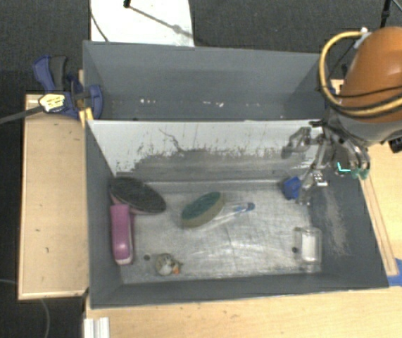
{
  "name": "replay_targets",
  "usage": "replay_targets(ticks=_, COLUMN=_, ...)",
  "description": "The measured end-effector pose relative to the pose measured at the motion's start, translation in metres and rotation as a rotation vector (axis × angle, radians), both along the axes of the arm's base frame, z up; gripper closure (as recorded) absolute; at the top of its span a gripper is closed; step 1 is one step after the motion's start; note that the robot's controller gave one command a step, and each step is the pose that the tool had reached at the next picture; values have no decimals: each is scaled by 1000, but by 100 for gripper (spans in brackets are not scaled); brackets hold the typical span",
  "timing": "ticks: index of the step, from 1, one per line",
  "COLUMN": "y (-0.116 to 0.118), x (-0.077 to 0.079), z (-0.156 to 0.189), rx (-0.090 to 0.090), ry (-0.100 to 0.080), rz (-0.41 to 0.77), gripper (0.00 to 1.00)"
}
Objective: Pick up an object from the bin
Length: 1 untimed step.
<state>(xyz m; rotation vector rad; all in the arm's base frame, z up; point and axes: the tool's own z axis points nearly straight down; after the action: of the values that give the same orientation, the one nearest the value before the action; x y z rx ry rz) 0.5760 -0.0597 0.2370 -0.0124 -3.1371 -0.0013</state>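
Down in the grey metal bin (208,83) at its back right corner with the gripper (313,180), spread or pinched impossible to tell, just beside a small blue lump (290,187) on the floor: liable to shove it aside or scrape the sloping wall, given the cramped corner.

Fairly bright, even light falls from above on the grey metal bin (208,83), whose scuffed floor carries a pale sheen around the clear plastic tube with a blue tip (232,212). The bin's right inner wall lies in shade beneath the arm's rounded orange cover (387,62), which bears a soft highlight on top. The surrounding dark carpet (17,34) is dim and the white sheet (151,13) behind glares.
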Motion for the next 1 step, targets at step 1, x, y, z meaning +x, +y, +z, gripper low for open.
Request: replay_targets(ticks=1, y=53, x=1, z=-123, rx=2, ry=0, rz=195, gripper=0)
